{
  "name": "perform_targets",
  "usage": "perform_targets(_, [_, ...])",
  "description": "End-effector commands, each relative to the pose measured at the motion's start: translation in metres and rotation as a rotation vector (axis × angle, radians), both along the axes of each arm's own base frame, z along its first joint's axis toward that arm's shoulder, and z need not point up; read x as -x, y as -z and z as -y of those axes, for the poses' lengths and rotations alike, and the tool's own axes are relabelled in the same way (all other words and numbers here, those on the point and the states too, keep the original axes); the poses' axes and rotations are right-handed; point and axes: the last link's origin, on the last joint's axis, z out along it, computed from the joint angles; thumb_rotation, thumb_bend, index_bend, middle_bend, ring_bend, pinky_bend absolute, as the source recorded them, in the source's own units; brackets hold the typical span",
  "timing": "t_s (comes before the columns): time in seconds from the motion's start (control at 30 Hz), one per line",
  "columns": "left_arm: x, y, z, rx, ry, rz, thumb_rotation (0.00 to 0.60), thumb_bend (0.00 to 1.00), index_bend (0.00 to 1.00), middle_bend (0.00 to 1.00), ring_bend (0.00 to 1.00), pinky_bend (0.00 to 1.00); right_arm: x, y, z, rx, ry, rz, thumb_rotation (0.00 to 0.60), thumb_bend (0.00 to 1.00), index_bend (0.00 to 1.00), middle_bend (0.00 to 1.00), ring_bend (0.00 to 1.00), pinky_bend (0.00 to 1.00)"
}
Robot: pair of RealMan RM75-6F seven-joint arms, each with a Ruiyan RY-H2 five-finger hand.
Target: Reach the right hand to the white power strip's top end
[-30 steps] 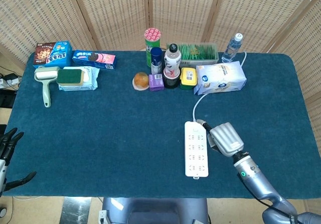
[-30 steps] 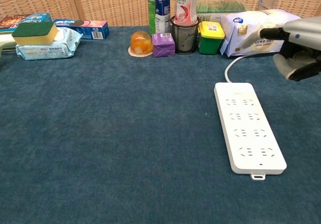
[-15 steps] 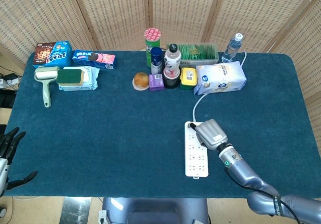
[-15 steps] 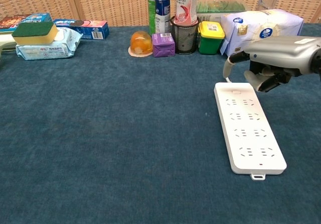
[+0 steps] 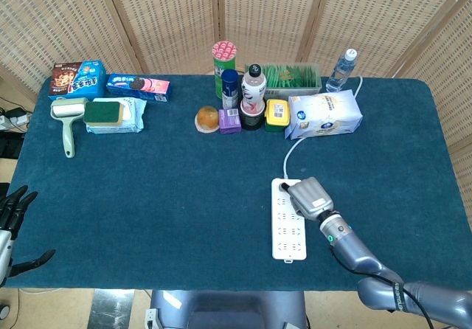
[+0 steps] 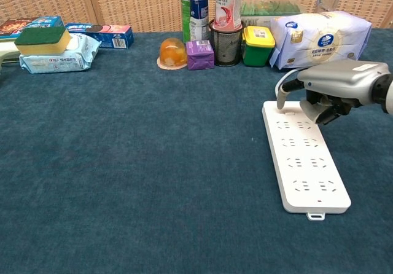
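Partly, right hand (image 6: pixel 328 93) covers power strip (image 6: pixel 304 157) top, fingers (image 6: pixel 283 94) curled

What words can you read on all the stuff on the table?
None reads clearly.
White bottle: one big curved black mark like a "C"; the rest is cut off.
Blue box: print blurred.
Cookie pack: print too small.
Tissue pack: blue logo and lines, too blurred.
Wipes pack: small print, unreadable.
Purple box: white label, unreadable.
Power strip: no words visible.

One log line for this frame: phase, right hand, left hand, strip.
phase: reach | right hand: over top end of power strip, contact unclear | left hand: idle, open | strip: flat on table
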Motion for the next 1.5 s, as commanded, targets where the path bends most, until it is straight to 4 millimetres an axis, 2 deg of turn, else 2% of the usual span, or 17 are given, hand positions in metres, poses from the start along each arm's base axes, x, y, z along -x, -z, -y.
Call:
perform_targets(0.03, [0.000,0.000,0.000,-0.002,0.000,0.000,0.600,0.12,0.00,0.00,0.00,0.01,0.001,0.002,0.001,0.002,0.007,-0.002,0.600,0.90,0.29,0.91,1.00,1.00])
perform_targets(0.6, [0.001,-0.001,0.000,-0.002,0.000,0.003,0.600,0.12,0.00,0.00,0.00,0.01,0.003,-0.005,0.000,0.023,-0.001,-0.002,0.600,0.90,0.31,0.91,1.00,1.00])
perform_targets(0.87, [0.000,-0.001,0.001,0.000,0.003,0.002,0.600,0.12,0.00,0.00,0.00,0.01,0.010,0.001,-0.004,0.007,0.006,-0.018,0.600,0.90,0.31,0.91,1.00,1.00])
perform_targets(1.23, [0.001,-0.002,0.000,0.000,0.001,0.007,0.600,0.12,0.00,0.00,0.00,0.01,0.007,-0.002,0.001,0.024,0.000,-0.021,0.600,0.90,0.32,0.91,1.00,1.00])
perform_targets(1.5, [0.002,-0.003,0.001,-0.004,0.001,0.011,0.600,0.12,0.00,0.00,0.00,0.01,0.008,0.005,-0.002,0.006,0.009,-0.033,0.600,0.90,0.33,0.91,1.00,1.00])
